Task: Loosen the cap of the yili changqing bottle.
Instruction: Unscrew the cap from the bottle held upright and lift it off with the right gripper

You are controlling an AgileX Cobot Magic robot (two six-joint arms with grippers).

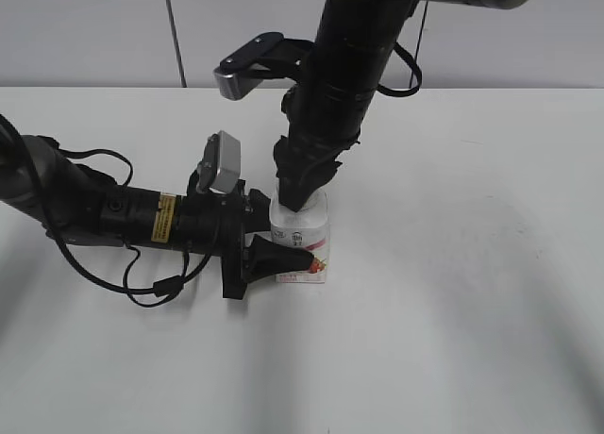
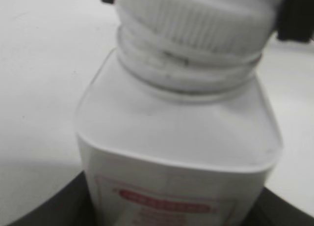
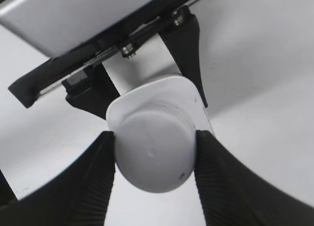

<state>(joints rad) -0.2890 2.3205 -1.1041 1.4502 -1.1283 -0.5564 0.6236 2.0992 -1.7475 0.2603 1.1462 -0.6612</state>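
The yili changqing bottle stands upright at the middle of the white table, white with a pink-red strawberry label. My left gripper comes in from the left and is shut on the bottle's body. My right gripper comes down from above and is shut on the white ribbed cap, one black finger on each side. The cap's ribbed side shows at the top of the left wrist view. In the exterior view the cap is hidden by the right fingers.
The white table spreads all round the bottle. A grey wall runs along the back edge. The left arm's cables loop on the table at the left.
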